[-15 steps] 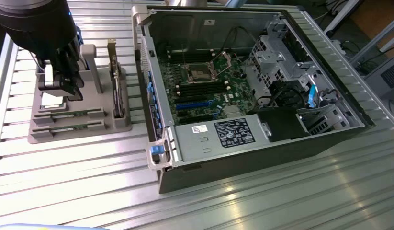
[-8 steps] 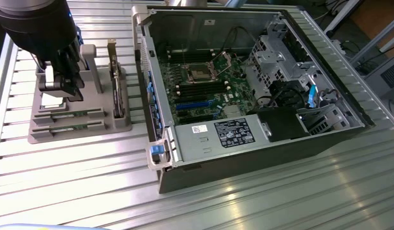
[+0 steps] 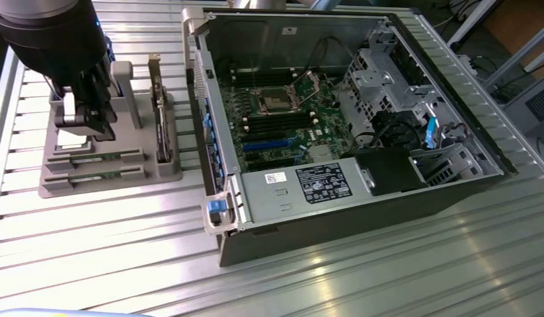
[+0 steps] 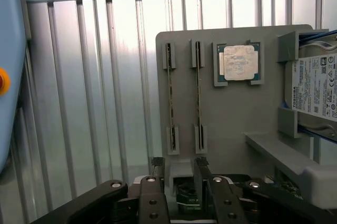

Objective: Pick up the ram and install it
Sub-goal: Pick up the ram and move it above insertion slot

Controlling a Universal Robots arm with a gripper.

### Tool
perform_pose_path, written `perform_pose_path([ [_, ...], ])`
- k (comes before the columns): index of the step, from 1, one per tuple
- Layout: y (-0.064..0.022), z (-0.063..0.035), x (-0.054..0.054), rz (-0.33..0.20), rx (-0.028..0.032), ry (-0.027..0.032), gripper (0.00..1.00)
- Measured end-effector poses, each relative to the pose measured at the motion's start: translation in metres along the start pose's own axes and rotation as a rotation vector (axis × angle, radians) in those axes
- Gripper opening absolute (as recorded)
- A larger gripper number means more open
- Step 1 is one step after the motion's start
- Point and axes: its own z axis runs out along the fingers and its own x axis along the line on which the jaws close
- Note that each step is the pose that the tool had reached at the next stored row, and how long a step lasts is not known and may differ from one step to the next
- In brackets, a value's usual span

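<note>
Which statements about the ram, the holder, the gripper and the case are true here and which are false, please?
1. Two ram sticks stand in the holder's slots. True.
2. The gripper grips a ram stick. False: it is open, and both sticks sit in the holder.
3. The processor lies in the holder beside the sticks. True.
4. The case is closed. False: its side is open and the motherboard shows.
5. The gripper hangs over the case. False: it hangs over the holder, to the exterior view's left of the case.
</note>
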Motion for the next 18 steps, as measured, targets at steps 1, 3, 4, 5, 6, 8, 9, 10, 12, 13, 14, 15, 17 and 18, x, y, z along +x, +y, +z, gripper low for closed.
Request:
perform_pose_path([
  [1, 0.0000, 0.0004, 0.0000, 0.000, 0.0000, 0.0000, 0.36],
  [3, 0.0001, 0.0019, 0.0003, 0.000, 0.0000, 0.0000, 0.36],
  [4, 0.0001, 0.0021, 0.0004, 0.000, 0.0000, 0.0001, 0.36],
  [5, 0.0001, 0.0025, 0.0005, 0.000, 0.0000, 0.0000, 0.36],
  [6, 0.0001, 0.0029, 0.0006, 0.000, 0.0000, 0.0000, 0.36],
  [8, 0.0003, 0.0036, 0.0007, 0.000, 0.0000, 0.0000, 0.36],
  [9, 0.0004, 0.0039, 0.0007, 0.000, 0.0000, 0.0000, 0.36],
  [10, 0.0005, 0.0043, 0.0008, 0.000, 0.0000, 0.0000, 0.36],
  [12, 0.0010, 0.0051, 0.0008, 0.000, 0.0001, 0.0000, 0.36],
  [13, 0.0014, 0.0055, 0.0008, 0.000, 0.0002, -0.0001, 0.36],
  [14, 0.0018, 0.0056, 0.0009, 0.000, 0.0001, -0.0001, 0.36],
  [15, 0.0026, 0.0064, 0.0010, 0.000, 0.0000, 0.0000, 0.36],
  [17, 0.0031, 0.0070, 0.0011, 0.000, -0.0001, 0.0001, 0.36],
  [18, 0.0032, 0.0075, 0.0011, 0.000, -0.0001, 0.0001, 0.36],
])
